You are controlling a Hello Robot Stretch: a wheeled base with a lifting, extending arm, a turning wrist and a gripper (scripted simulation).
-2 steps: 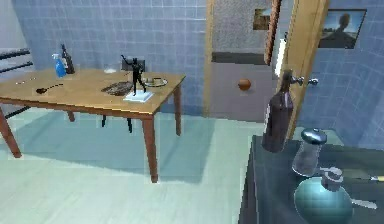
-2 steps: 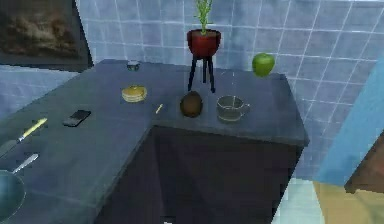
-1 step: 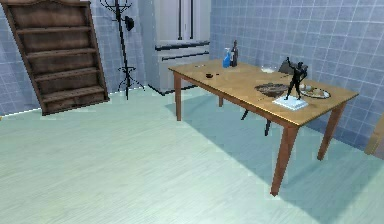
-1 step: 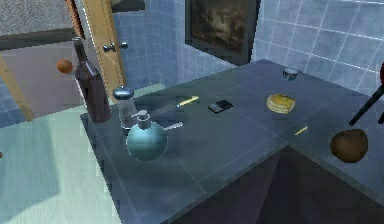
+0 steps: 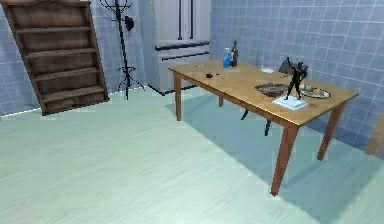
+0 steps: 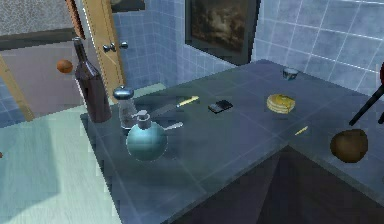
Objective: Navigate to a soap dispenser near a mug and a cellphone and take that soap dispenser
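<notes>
The gripper's state cannot be told from these views, and neither can the arm's pose. In the arm side view a dark L-shaped surface (image 6: 230, 140) carries a teal round-bodied soap dispenser (image 6: 146, 139) near its front-left corner. Just behind it stands a clear shaker (image 6: 125, 108), and beside that a tall dark bottle (image 6: 88, 85). A dark cellphone (image 6: 221, 105) lies flat toward the middle, well apart from the dispenser. Farther right are a yellow round thing (image 6: 281, 102) and a brown lump (image 6: 349, 146). A framed picture (image 6: 220, 25) hangs on the blue tiled wall. The forward view shows a wooden table (image 5: 240, 85) with a dark statue (image 5: 296, 76), a bookshelf (image 5: 60, 55) and a coat rack (image 5: 122, 40) on a pale green floor.
</notes>
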